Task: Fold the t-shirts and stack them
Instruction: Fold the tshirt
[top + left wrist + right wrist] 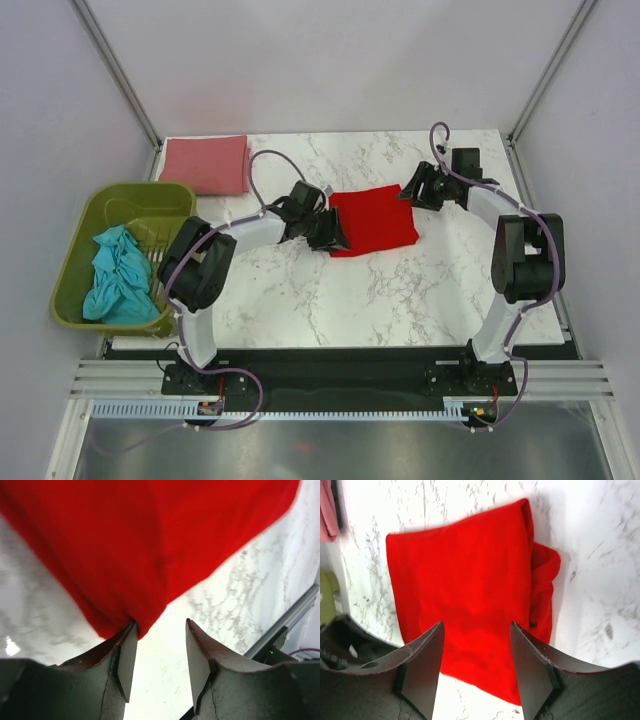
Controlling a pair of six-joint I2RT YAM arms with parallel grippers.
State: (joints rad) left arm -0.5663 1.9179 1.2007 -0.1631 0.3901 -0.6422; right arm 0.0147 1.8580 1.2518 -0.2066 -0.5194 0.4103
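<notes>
At table centre lies the red shirt (378,218), folded, long axis roughly 9-to-3. I read the left gripper (335,235) at its 9 o'clock edge, jaws part open and empty. The right gripper (412,190) is at 2 o'clock, also part open and empty. The pink shirt (205,165) sits at 10 o'clock, nearer the left gripper.

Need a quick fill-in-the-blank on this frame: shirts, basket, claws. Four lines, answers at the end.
1. The crumpled t-shirt in the olive-green basket is ____ in colour.
2. The middle t-shirt, between the left claw and right claw, is ____.
3. Both claws stand ____.
4. The pink t-shirt lies folded at the table's far-____ corner.
Answers: teal; red; open; left.
</notes>
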